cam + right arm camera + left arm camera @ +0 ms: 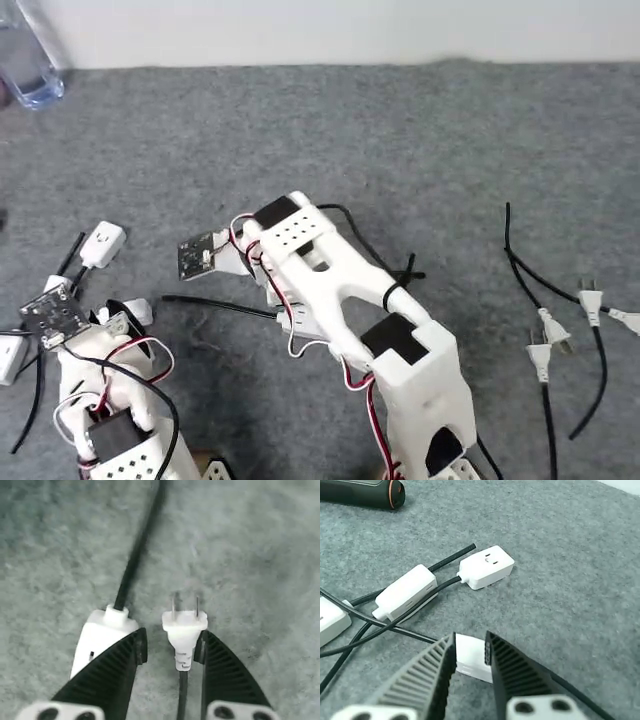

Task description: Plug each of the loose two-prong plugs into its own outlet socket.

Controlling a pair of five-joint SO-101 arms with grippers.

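My right gripper (172, 642) stands open around a white two-prong plug (184, 625) whose prongs point away from it. One fingertip sits at the plug's flange, and carpet shows between the plug and the other. A white outlet socket (102, 632) on a black cable lies just outside that other finger. My left gripper (470, 652) is shut on a white socket block (470, 661) low over the carpet. Beyond it lie a socket facing up (487, 566) and a longer white one (407, 591). In the high view, four loose plugs (545, 330) lie at the far right.
A black tool handle with an orange ring (370, 492) lies past the sockets. Black cables (380, 625) cross the carpet by my left gripper. Another socket (103, 243) sits left of centre. A clear bottle (25, 60) stands at the back left corner.
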